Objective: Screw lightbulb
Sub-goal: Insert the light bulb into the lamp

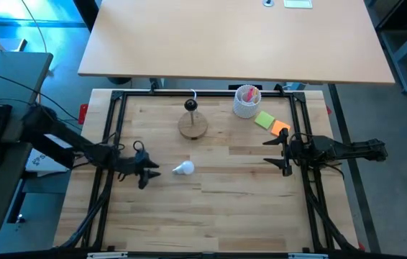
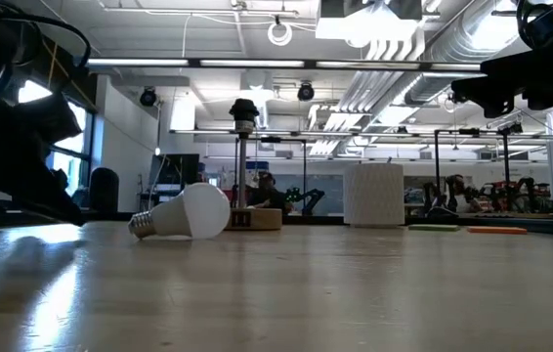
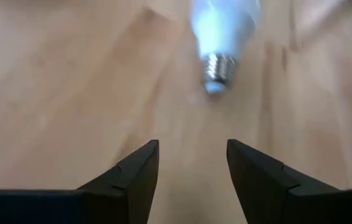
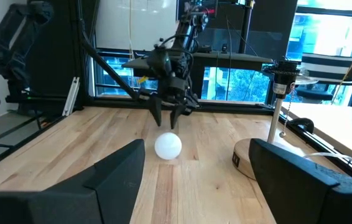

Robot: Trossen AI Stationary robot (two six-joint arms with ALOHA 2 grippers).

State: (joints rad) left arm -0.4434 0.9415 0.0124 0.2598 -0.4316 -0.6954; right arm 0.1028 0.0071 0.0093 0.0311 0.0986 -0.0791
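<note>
I see the lightbulb (image 3: 222, 37) lying on the bench (image 1: 247, 194) just ahead of my left gripper (image 1: 153, 173), jaws apart, empty; right gripper (image 1: 281, 152) waits, jaws wide.

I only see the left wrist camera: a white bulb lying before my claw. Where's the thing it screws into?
Observer: Beyond the small white lightbulb, near the back edge of the wooden table: a round wooden stand with a black socket on a post.
Operator: Is the other claw busy?
Observer: No. The right claw hangs open and empty at the table's right side.
</note>
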